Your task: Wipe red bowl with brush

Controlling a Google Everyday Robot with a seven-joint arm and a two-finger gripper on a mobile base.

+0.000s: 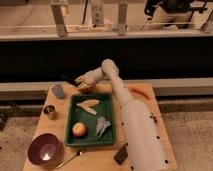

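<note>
One gripper (81, 81) at upper centre over red bowl (86, 89), brush (70, 80) at its tip; grip unclear. Green tray (111, 131) holds banana (88, 105), apple (79, 129), grey rag (102, 125). Purple bowl (36, 143) lower left.

The scene was dim and warm-toned, the whole view soft and blurred. A bright glint sat inside the purple bowl (44, 150). The dark band behind the wooden table (54, 115) swallowed detail. The gripper (80, 82) hovered at the table's far edge, indistinct.
</note>
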